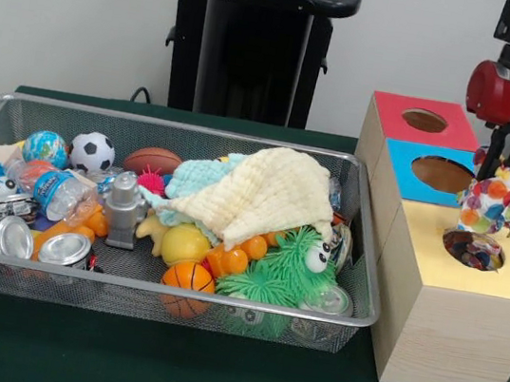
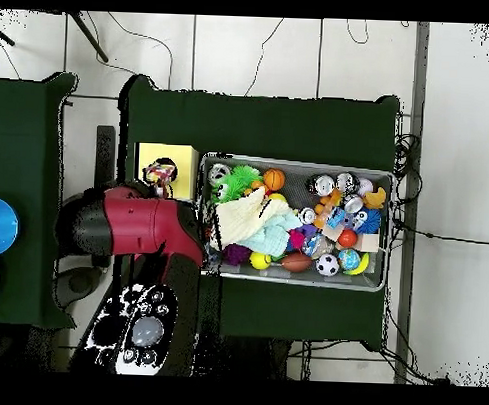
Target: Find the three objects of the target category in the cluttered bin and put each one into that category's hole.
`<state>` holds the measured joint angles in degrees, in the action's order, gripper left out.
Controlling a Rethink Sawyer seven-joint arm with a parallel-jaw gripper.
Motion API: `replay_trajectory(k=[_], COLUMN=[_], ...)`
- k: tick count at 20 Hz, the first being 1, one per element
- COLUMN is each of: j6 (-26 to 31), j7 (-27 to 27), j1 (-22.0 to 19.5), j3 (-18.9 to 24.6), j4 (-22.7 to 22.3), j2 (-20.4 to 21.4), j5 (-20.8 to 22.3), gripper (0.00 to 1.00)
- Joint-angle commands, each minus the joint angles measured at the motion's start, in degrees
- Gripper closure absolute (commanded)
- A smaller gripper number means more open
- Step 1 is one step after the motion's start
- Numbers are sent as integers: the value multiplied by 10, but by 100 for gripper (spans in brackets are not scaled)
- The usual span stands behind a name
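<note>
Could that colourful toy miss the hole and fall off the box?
It could. The colourful toy hangs from the gripper just above the yellow hole, but it looks about as wide as the hole, and something colourful already lies inside. It might catch on the rim or sit on top instead of dropping in. If let go off-centre, it could roll off the wooden box onto the green table.

A low, close front camera and a high overhead camera both cover the mesh bin (image 1: 361,255) (image 2: 380,230).
</note>
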<state>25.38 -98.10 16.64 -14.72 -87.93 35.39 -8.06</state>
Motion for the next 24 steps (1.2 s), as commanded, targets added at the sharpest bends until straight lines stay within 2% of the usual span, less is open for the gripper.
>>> replay_trajectory(k=[1,8,12,24], j6=[-44,-66,-52,-62], j7=[-104,-102,-101,-106], j1=[-2,-6,0,2], j3=[15,20,12,12], j4=[-76,-80,-72,-67], j2=[-37,-48,-60,-84], j5=[28,24,23,19], gripper=[100,100,100,100])
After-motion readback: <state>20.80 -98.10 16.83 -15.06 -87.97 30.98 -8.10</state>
